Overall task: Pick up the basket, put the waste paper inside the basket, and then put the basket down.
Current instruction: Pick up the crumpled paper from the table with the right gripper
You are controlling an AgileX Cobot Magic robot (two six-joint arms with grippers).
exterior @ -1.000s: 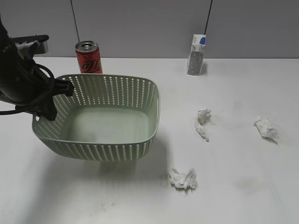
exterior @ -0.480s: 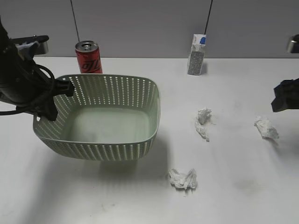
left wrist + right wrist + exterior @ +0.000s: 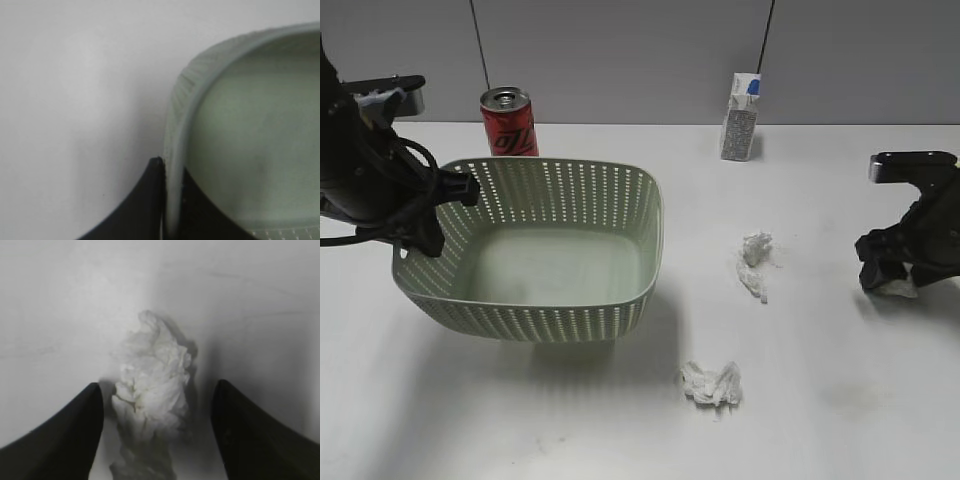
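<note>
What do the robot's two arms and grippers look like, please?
Both arms are matte black. The left arm carries looped black cables and a pale grey block on top. The right arm has a similar grey-topped bar. The right gripper has broad, smooth black fingers tapering to points; no markings are visible.

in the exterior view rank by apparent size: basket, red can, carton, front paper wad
1. basket
2. red can and carton: look alike, no ranking
3. front paper wad, though nearer the camera
</note>
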